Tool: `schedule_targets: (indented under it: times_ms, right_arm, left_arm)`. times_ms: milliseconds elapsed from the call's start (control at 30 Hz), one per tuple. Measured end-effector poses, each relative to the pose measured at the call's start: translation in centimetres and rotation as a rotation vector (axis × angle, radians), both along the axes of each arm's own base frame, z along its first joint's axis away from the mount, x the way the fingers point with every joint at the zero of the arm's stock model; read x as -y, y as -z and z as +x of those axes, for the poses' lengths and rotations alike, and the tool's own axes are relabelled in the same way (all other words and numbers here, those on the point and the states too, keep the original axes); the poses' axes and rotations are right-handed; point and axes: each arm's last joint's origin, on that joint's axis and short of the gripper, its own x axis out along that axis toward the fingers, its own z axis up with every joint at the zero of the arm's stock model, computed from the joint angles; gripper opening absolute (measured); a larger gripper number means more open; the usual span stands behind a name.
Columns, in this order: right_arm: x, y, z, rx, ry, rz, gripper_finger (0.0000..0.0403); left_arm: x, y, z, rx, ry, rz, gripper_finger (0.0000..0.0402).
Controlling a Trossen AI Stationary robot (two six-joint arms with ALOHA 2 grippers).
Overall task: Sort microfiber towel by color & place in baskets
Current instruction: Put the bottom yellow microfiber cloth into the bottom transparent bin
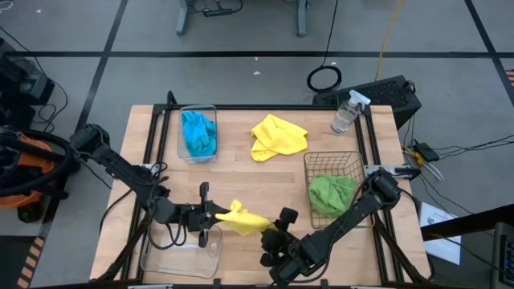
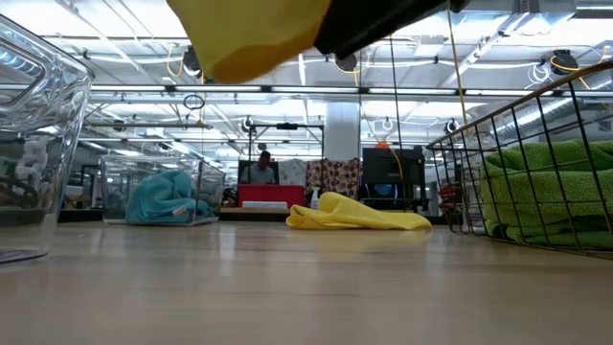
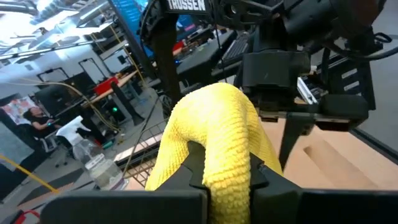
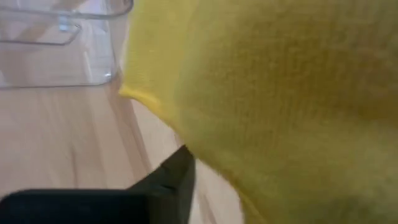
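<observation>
— Yellow towel (image 1: 241, 218) is hanging between our two grippers in the high view; are we gripping it?

— We're pinching it with the left gripper (image 1: 215, 215), beside the clear tub (image 1: 178, 255) at the near edge. Our right gripper (image 1: 273, 231) is sitting at the cloth's other end; we cannot tell how its fingers stand.

— And at table level?

— We're seeing that towel (image 2: 251, 36) dangling overhead, another yellow one (image 2: 356, 214) lying mid-table, blue cloth (image 2: 165, 197) resting in the far tub, green (image 2: 548, 192) filling the wire basket (image 2: 479, 163).

— The left wrist?

— Our fingers (image 3: 189, 177) are clamping yellow fabric (image 3: 211, 134).

— The right wrist?

— Yellow cloth (image 4: 280, 93) is filling it.
</observation>
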Motion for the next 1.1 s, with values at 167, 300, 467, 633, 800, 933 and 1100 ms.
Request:
schedule_targets:
  times_ms: [167, 300, 467, 633, 800, 933, 1100]
  right_arm:
    - [0.0, 0.0, -0.2, -0.005, 0.012, 0.005, 0.0043]
    - [-0.7, -0.2, -0.9, -0.006, 0.015, 0.083, 0.0034]
    - [-1.2, 0.0, -2.0, -0.013, 0.070, 0.137, 0.0086]
    - [-1.8, -0.5, -2.3, 0.121, 0.056, -0.047, 0.0172]
    - [-1.6, -1.2, -1.3, 0.272, 0.081, -0.283, 0.0256]
    - [0.0, -1.1, 0.4, 0.235, 0.104, -0.198, 0.0309]
    - [2.6, -0.8, 2.4, 0.152, 0.116, -0.123, 0.0323]
  left_arm:
    - [-0.3, 0.7, 0.0, -0.057, -0.093, 0.054, 0.0021]
    - [-0.9, 1.2, -0.1, -0.090, -0.251, 0.066, 0.0021]
    - [-1.2, 1.5, -0.1, -0.106, -0.328, 0.064, 0.0020]
    - [-1.4, 1.5, 0.0, -0.100, -0.337, 0.034, 0.0020]
    - [-1.6, 1.5, 0.3, -0.103, -0.307, -0.012, 0.0020]
    - [-1.5, 1.3, 0.4, -0.092, -0.262, -0.044, 0.0020]
    - [-1.3, 1.0, 0.4, -0.074, -0.205, -0.073, 0.0020]
